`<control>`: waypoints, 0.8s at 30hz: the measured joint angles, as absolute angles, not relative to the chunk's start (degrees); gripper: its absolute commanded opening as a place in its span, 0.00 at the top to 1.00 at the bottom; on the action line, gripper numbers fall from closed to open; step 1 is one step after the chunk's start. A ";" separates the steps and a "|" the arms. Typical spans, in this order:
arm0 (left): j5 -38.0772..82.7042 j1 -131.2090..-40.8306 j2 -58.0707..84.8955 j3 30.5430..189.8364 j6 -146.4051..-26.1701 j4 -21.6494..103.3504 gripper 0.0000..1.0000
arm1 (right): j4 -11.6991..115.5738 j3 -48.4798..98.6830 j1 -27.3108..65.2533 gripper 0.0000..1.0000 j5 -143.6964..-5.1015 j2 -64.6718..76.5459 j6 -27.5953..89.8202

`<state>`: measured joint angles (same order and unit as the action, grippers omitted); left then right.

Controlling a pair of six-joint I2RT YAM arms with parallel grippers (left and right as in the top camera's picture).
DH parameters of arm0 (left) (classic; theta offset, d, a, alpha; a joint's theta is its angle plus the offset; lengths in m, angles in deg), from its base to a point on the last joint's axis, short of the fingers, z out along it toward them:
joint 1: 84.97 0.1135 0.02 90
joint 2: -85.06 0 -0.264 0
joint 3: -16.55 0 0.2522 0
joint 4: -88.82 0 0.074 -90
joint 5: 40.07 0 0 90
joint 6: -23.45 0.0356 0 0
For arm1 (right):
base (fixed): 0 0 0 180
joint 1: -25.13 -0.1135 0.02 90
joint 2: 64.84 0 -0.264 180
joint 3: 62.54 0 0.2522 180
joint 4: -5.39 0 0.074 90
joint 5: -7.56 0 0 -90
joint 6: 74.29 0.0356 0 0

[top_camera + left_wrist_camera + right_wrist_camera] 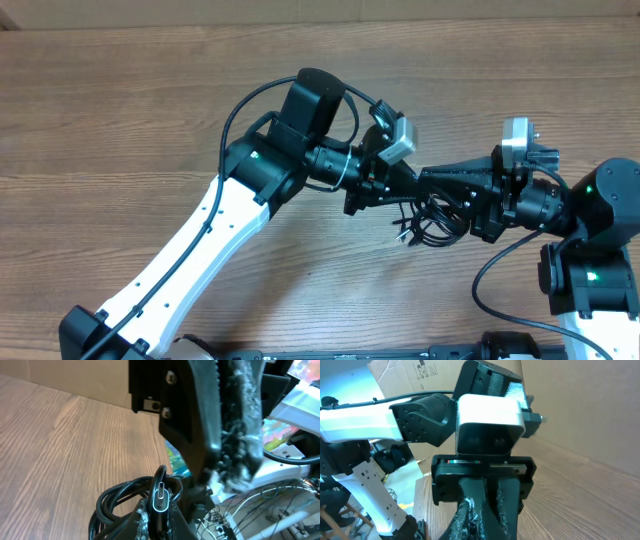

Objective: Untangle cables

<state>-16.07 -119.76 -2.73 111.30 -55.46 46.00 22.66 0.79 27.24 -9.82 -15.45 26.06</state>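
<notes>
The cables (432, 222) are a small bundle of thin black loops near the middle of the wooden table, just below where the two grippers meet. My left gripper (372, 192) is shut on a black plug with a metallic rim (160, 497). Cable loops (117, 502) hang beside its fingers (160, 512). My right gripper (422, 178) reaches in from the right, tip to tip with the left one. Its fingers (225, 445) look pressed together. No cord shows between them. In the right wrist view the fingers (487, 520) fill the bottom edge and the cables are hidden.
The wooden table (150, 120) stretches to the left and far side. The left arm's wrist camera (490, 420) sits close in front of the right wrist. Cardboard boxes (420, 380) and loose wiring (270, 505) lie beyond the table edge.
</notes>
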 measured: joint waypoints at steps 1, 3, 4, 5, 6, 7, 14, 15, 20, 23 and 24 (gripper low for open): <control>-16.07 -119.71 -2.73 111.30 -55.46 46.19 0.96 | 22.64 0.79 27.24 0.96 -9.84 -15.36 26.17; -16.07 -119.43 -2.73 111.30 -55.46 46.46 0.96 | 22.66 0.79 27.24 0.89 -9.82 -15.06 26.65; -16.07 -119.17 -2.73 111.30 -55.46 46.43 0.96 | 22.64 0.79 27.24 0.82 -9.87 -14.73 27.09; -16.07 -118.82 -2.73 111.30 -55.48 46.41 0.96 | 22.62 0.79 27.24 0.69 -10.15 -14.31 27.77; -16.07 -118.36 -2.73 111.30 -55.52 46.41 0.96 | 22.51 0.79 27.22 0.60 -10.78 -13.83 28.84; -16.09 -117.68 -2.73 111.30 -55.72 46.41 0.96 | 22.66 0.81 27.24 0.50 -11.07 -13.33 29.98; -16.05 -111.25 -2.73 111.30 -60.53 46.46 0.96 | 22.66 0.81 28.53 0.36 -12.62 -9.33 38.00; -16.05 -110.16 -2.73 111.30 -61.95 46.61 0.96 | 22.68 0.81 28.86 0.36 -12.84 -8.91 39.31; -16.05 -106.86 -2.73 111.28 -69.84 49.69 0.96 | 22.70 0.81 29.19 0.33 -13.04 -8.43 43.51; -17.73 -106.75 -2.73 111.28 -73.60 54.13 0.96 | 22.66 0.81 29.21 0.32 -13.04 -8.41 44.01; -18.82 -106.75 -2.73 111.24 -74.61 55.57 0.96 | 22.68 0.81 29.21 0.32 -13.04 -8.41 43.86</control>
